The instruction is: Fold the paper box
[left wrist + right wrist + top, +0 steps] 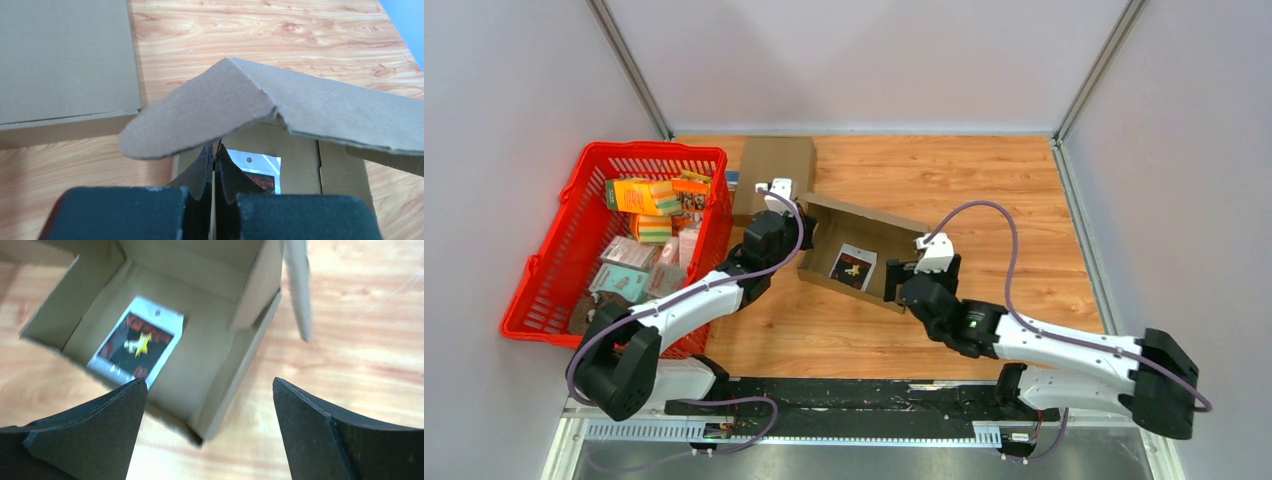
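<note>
Pinning the paper box (pixel 879 232) mid-worktop (pixel 984 180), left pincer (pixel 214 155) looks clenched on its 9 o'clock wall as anchor, while right pincer (pixel 210 382) hangs released, jaws wide, over the 4 o'clock corner, probably lining up on the flap (pixel 299 295).

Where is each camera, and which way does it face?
Top external: above and behind, looking down on table, basket, box; both arms show.
Left wrist: left arm, facing a box flap; shut fingers show.
Right wrist: right arm, looking into the box; open fingers show.
Shared: all show the packet in the box.
</note>
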